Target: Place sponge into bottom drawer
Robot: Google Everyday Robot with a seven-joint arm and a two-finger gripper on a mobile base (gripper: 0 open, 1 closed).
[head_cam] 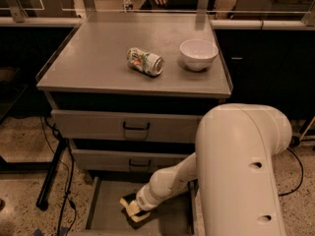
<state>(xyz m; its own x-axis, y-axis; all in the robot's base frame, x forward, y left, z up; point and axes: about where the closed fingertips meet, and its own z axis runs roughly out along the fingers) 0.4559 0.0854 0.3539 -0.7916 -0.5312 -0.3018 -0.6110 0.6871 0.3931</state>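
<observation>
The bottom drawer (106, 215) is pulled out at the foot of the cabinet, showing its flat grey floor. My gripper (131, 209) reaches down into it at the end of the white arm (172, 181). The sponge (132, 210), yellow with a dark layer, is right at the gripper's tip, low over the drawer floor near its middle. I cannot make out whether the sponge rests on the floor or hangs just above it.
A printed drink can (145, 61) lies on its side on the cabinet top (88, 63), and a white bowl (198, 53) stands to its right. Two closed drawer fronts with black handles (136, 127) sit above the open drawer. The arm's big white housing (241, 171) fills the lower right.
</observation>
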